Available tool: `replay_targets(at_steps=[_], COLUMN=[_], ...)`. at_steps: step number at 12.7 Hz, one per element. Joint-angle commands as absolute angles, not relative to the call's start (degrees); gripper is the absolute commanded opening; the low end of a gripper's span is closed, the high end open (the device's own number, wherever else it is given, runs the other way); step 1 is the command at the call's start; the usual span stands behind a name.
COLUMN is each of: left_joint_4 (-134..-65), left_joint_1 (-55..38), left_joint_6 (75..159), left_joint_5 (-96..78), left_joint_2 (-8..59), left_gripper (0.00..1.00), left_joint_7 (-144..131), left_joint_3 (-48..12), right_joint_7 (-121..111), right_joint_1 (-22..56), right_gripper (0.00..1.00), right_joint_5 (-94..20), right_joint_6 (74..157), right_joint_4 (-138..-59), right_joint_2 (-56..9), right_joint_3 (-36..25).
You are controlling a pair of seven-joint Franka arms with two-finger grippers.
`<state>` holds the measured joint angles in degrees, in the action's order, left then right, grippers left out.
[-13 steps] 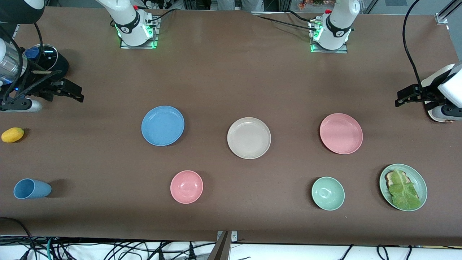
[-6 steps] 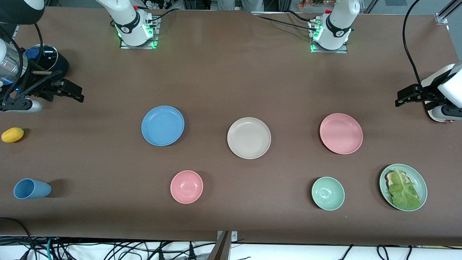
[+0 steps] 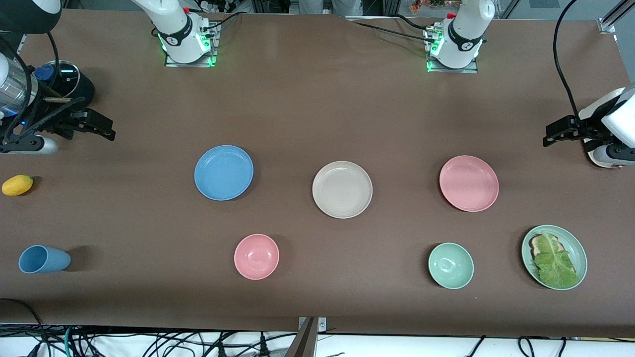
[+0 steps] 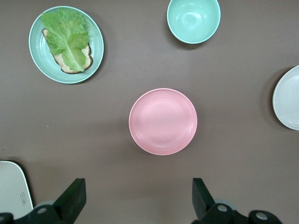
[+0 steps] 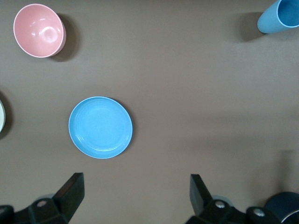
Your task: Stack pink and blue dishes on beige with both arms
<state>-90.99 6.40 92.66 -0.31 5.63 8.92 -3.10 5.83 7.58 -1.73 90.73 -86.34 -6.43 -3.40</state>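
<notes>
Since nothing has shifted over the last second, stacking is unstarted: blue plate [image 3: 223, 172], beige plate [image 3: 342, 189] between, pink plate [image 3: 469, 183] lie apart on the worktop [image 3: 307, 109]. Left end effector [image 4: 135, 198] and right end effector [image 5: 135, 196] hover spread, empty, at their own ends.

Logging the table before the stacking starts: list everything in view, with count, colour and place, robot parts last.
blue plate: 1, sky blue, toward the right arm's end
beige plate: 1, cream, mid-table
pink plate: 1, pale pink, toward the left arm's end
pink bowl: 1, pink, nearer the camera than the blue plate
green bowl: 1, mint, nearer than the pink plate
green plate: 1, holds lettuce and bread, beside the green bowl
cup: 1, blue, on its side
yellow fruit: 1
right gripper: jaws open, above the table
left gripper: jaws open, above the table
</notes>
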Motion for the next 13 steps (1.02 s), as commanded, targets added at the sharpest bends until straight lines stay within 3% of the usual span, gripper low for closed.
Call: replay_targets(at_steps=[1,13], left_joint_4=[-91.7,-91.7], left_joint_1=[6.7,6.8], left_joint_6=[92.9,92.9], left_joint_5=[-0.9,-0.9], left_joint_2=[4.8,4.8], left_gripper=[1.00,1.00], left_joint_7=[9.3,10.1], left_joint_3=[-3.3,-3.3], right_joint_7=[6.1,5.6], right_joint_1=[6.9,6.9], right_gripper=[1.00,1.00], right_joint_5=[-1.1,-1.1], right_joint_6=[90.1,90.2], right_joint_4=[-85.4,-85.4], right_joint_2=[-6.6,-6.6], right_joint_3=[-2.9,-2.9])
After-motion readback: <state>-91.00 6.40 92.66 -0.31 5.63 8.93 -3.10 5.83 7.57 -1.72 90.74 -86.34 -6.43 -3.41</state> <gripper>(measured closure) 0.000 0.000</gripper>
